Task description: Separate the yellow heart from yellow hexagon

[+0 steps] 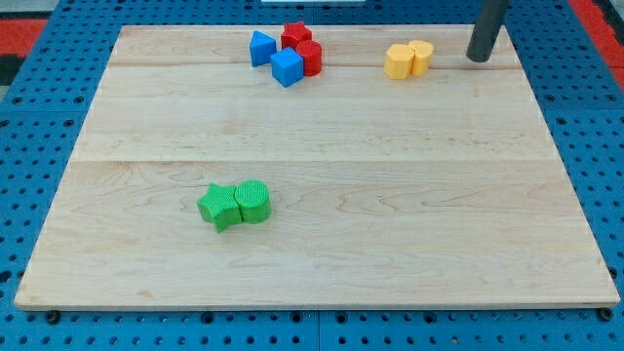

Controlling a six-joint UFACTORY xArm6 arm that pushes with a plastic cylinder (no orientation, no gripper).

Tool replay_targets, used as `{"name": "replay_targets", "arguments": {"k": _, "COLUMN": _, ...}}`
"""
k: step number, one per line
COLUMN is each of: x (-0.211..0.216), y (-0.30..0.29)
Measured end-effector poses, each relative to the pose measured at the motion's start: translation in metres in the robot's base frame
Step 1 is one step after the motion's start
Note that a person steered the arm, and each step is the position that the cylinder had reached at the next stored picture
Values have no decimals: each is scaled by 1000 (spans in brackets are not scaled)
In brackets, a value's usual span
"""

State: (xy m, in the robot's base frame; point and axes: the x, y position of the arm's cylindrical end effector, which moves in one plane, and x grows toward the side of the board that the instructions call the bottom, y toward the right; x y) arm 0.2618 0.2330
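Two yellow blocks sit touching near the view's top right of the wooden board. The left one is the yellow hexagon (398, 61). The right one is the yellow heart (421, 57). My tip (477, 58) is the lower end of the dark rod, resting on the board to the right of the yellow heart, a short gap away from it and not touching it.
A cluster near the view's top middle holds a blue block (260, 48), a blue cube (287, 67), a red star-like block (295, 36) and a red cylinder (311, 57). A green star (219, 206) touches a green cylinder (253, 201) at lower left. The wooden board (322, 253) lies on a blue pegboard.
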Motion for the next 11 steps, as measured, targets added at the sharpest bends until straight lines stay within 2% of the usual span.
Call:
{"name": "replay_targets", "arguments": {"k": 2, "x": -1, "y": 0}}
{"name": "replay_targets", "arguments": {"k": 4, "x": -11, "y": -63}}
{"name": "replay_targets", "arguments": {"k": 6, "x": 27, "y": -158}}
{"name": "replay_targets", "arguments": {"k": 8, "x": 12, "y": -186}}
{"name": "replay_targets", "arguments": {"k": 9, "x": 26, "y": -211}}
{"name": "replay_targets", "arguments": {"k": 10, "x": 75, "y": -225}}
{"name": "replay_targets", "arguments": {"k": 11, "x": 92, "y": -221}}
